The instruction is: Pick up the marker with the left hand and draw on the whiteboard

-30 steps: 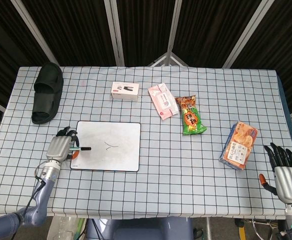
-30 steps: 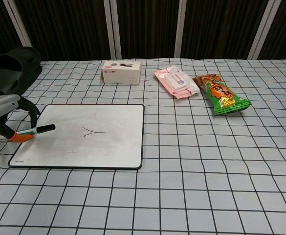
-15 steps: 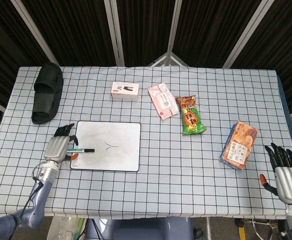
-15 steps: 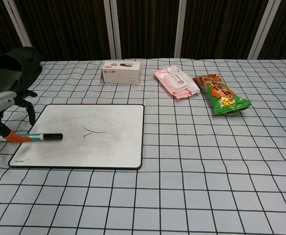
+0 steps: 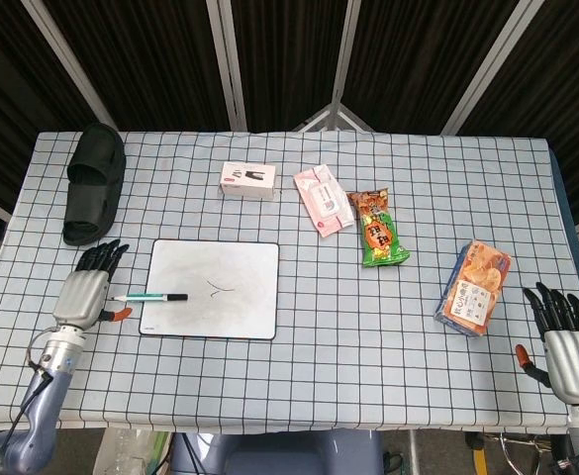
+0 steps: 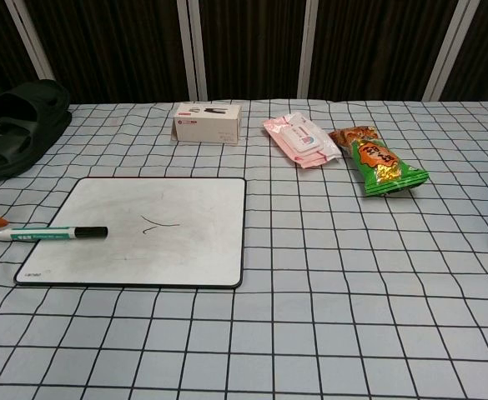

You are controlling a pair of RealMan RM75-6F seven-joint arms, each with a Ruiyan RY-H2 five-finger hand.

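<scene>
Whiteboard (image 5: pixel 212 289), lower left of frame, bears a small drawn mark. Left hand (image 5: pixel 79 295) sits beside it, fingers spread, empty. Marker (image 5: pixel 150 297) lies across the board's left edge, released. Drawing appears done.

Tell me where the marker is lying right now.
The marker lies flat across the left edge of the whiteboard, capped tail on the board and tip over the tablecloth, pointing toward the open left hand, which is beside it, not holding it.
</scene>
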